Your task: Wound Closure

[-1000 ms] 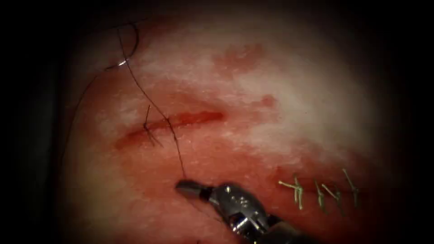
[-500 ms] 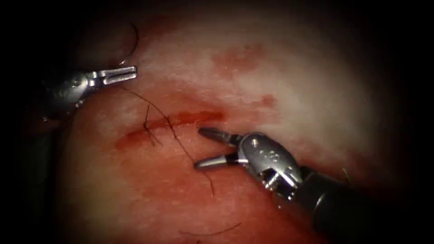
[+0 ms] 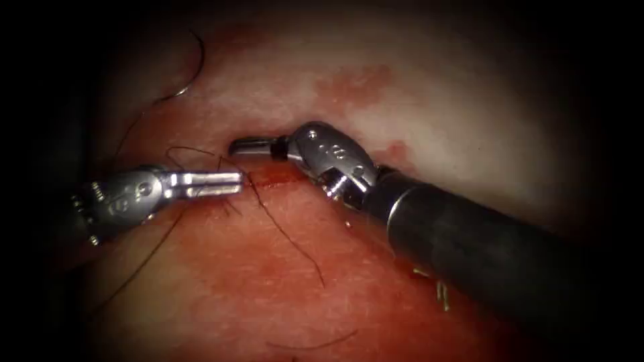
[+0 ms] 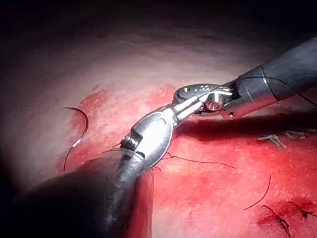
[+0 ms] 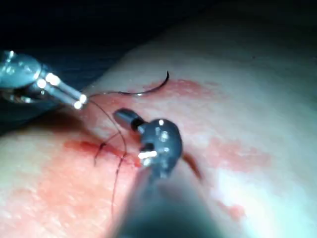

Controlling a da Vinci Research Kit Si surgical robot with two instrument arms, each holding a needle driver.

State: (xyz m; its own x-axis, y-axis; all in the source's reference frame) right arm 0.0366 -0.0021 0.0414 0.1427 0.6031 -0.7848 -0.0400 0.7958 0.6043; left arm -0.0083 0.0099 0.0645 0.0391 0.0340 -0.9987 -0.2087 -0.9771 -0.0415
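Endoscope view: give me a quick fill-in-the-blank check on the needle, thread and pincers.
The needle lies on the tissue, held by ____ pincer. It lies to the ____ of the cut. The thread runs across the ____. The right pincer is ____.
Missing words: neither; left; cut; shut.

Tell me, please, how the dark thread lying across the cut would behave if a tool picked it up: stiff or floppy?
Probably floppy: the thread lies in loose curves over the tissue and across the cut. Likely very light, being hair-thin beside the left tool. Possibly slippery, since red fluid wets the surface. The needle lies free on the tissue, so pulling may drag it.
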